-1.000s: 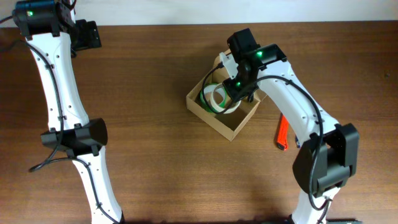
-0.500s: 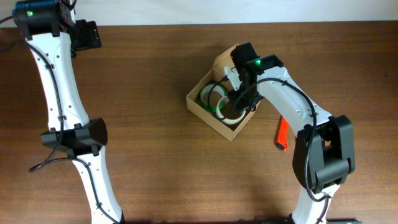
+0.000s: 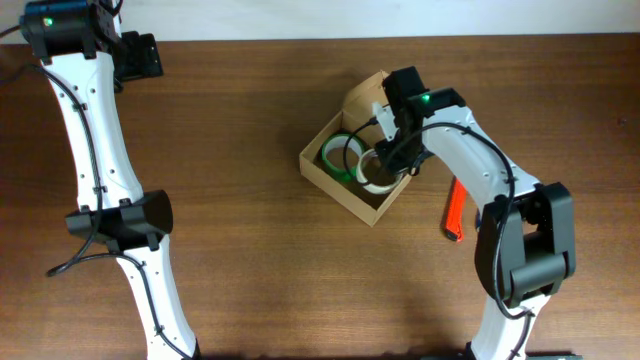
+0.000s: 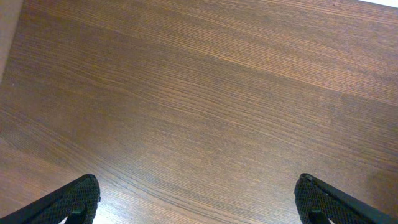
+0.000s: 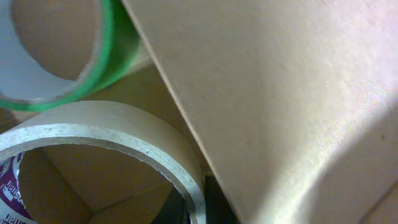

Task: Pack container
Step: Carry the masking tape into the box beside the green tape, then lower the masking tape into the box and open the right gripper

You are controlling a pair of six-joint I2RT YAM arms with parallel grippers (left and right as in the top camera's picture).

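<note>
1. Judging the cardboard box [image 3: 335,188], right of table centre: light, thin-walled, easily crushed; I'd grip a side wall.
2. My right gripper [image 3: 385,160] is clamped shut on the beige tape roll [image 3: 372,181] inside the box, beside the green tape roll [image 3: 340,156].
3. My left gripper [image 4: 196,196] gapes wide, empty.

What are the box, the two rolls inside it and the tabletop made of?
The box looks like plain matte tan cardboard, thin-walled with a folded flap. The green roll seems glossy plastic tape; the beige roll looks like matte paper tape on a fibrous card core, though that's a guess. The table shows brown wood grain with a slight sheen: wood or veneer.
</note>
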